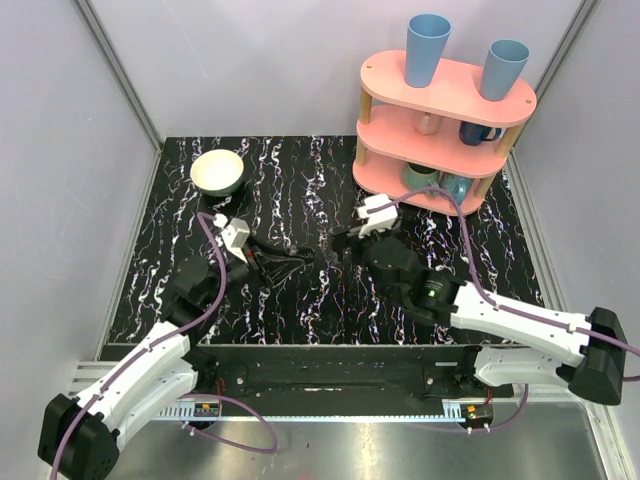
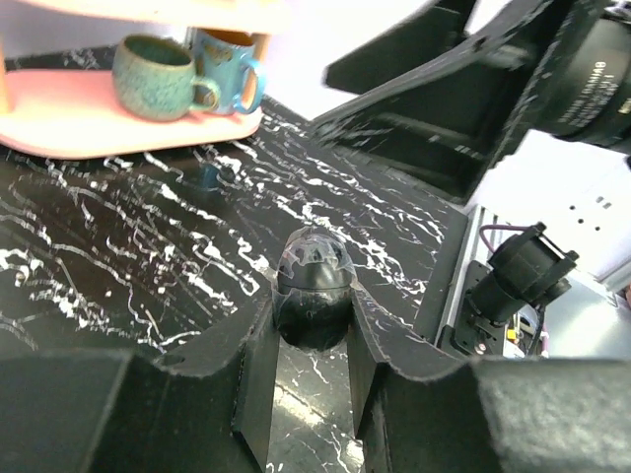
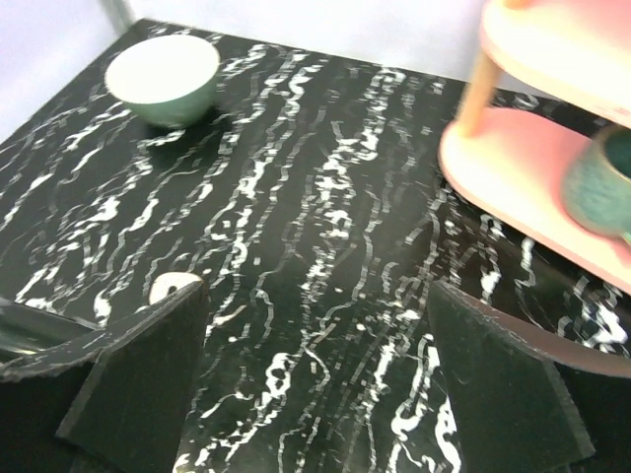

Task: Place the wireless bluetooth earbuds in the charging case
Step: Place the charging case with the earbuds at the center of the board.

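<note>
My left gripper [image 2: 314, 320] is shut on a small dark glossy egg-shaped thing with a seam round its middle, which I take to be the charging case [image 2: 314, 286]; it is closed and held just above the table. From above, that gripper [image 1: 302, 258] lies left of centre, its tips pointing at my right gripper [image 1: 345, 240]. The right gripper [image 3: 315, 296] stands wide open over bare tabletop with nothing between its fingers. A tiny cream-white piece with a dark spot, apparently one of the earbuds [image 3: 170, 287], lies on the table partly hidden behind that gripper's left finger.
A cream bowl [image 1: 218, 172] sits at the back left of the black marbled table [image 1: 300, 190]. A pink three-tier shelf [image 1: 440, 120] with blue cups and mugs stands at the back right. Grey walls close in both sides.
</note>
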